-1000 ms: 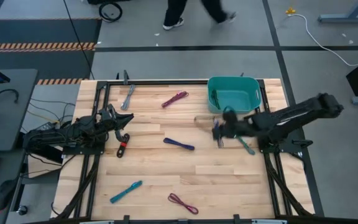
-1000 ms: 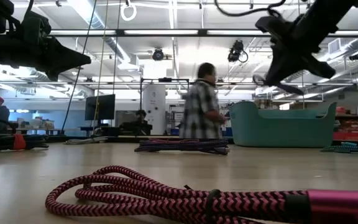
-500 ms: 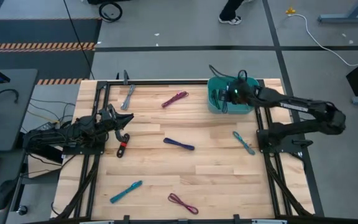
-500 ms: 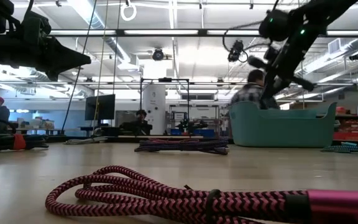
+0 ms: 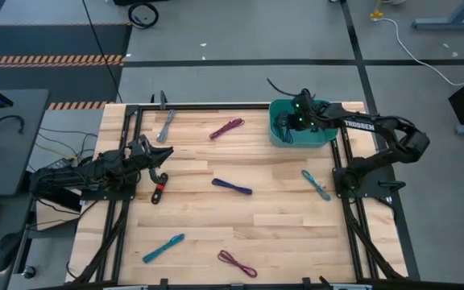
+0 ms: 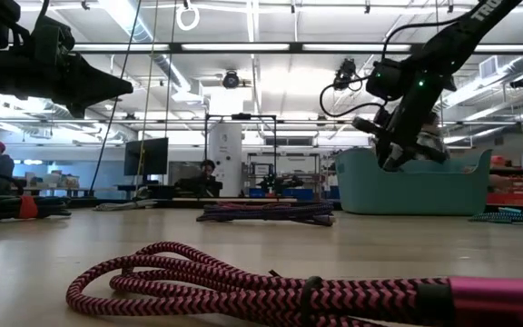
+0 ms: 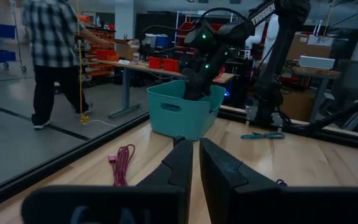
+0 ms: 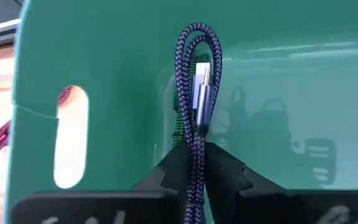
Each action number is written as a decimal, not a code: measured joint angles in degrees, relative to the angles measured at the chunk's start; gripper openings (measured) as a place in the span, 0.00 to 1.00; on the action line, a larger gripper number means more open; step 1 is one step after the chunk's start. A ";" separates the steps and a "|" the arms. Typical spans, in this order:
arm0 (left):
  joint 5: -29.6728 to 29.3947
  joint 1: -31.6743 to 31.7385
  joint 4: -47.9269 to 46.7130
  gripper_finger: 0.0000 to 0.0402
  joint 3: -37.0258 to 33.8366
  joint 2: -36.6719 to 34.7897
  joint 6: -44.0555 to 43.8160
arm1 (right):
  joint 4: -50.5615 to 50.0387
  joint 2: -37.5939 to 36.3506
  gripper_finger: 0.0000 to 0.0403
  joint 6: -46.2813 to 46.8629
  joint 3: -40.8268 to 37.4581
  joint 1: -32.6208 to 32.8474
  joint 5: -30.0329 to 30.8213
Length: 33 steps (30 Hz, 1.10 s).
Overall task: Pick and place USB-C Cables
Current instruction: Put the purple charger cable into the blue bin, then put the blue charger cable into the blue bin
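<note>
The right gripper [image 5: 291,122] has been swung from mid-table to the teal bin [image 5: 325,134] at one o'clock, and it is now dipped inside — its fingers [image 8: 229,163] clamped on a purple cable [image 8: 197,93] dangling against the bin's inner wall. The person seen walking past a second ago has gone from the high view. The left gripper [image 5: 156,167] is parked at nine o'clock, fingers [image 7: 182,163] pressed together. Across the pale wooden table [image 5: 280,217] lie more cables: magenta [image 5: 226,128], grey [image 5: 166,125], navy [image 5: 232,186], teal [image 5: 316,184], black with a red [image 5: 159,192] tie. "TROSSEN" is lettered on the right arm [image 5: 359,125] — a workshop with benches lies behind.
</note>
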 joint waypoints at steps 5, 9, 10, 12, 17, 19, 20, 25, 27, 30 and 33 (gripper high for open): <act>0.00 0.00 0.00 0.07 -0.01 -0.01 0.00 | -0.06 -0.18 0.25 -0.59 0.00 -0.04 1.83; 0.01 0.01 0.00 0.08 0.00 0.00 0.01 | 0.07 -2.79 0.32 -3.49 0.00 0.17 5.44; 0.02 -0.01 0.00 0.08 0.00 0.00 0.00 | 0.14 -3.90 0.33 -4.14 0.00 0.47 6.71; 0.02 0.01 0.00 0.09 -0.02 0.00 0.01 | 0.29 -6.39 0.34 -5.33 0.00 1.10 8.10; 0.00 0.01 0.00 0.09 -0.01 0.00 0.01 | -0.43 -13.73 0.33 -9.29 0.00 4.68 6.51; 0.01 0.01 0.00 0.08 -0.02 0.00 0.01 | -2.13 -16.57 0.33 -10.18 0.00 7.76 5.89; 0.01 0.00 0.00 0.08 0.00 0.00 0.01 | -3.52 -17.86 0.33 -10.32 0.00 9.66 5.87; 0.00 0.00 0.00 0.07 0.00 -0.01 0.01 | -13.64 -21.98 0.32 -7.55 0.00 21.70 6.24; 0.00 0.00 0.00 0.08 -0.02 0.00 -0.01 | -18.77 -22.37 0.32 -5.35 0.00 26.92 6.19; 0.00 0.01 0.00 0.09 0.00 0.00 0.01 | -27.54 -22.14 0.32 -0.69 0.00 34.19 5.17; 0.00 -0.02 0.00 0.10 -0.02 0.00 0.01 | -34.72 -21.20 0.32 4.82 0.00 40.16 2.42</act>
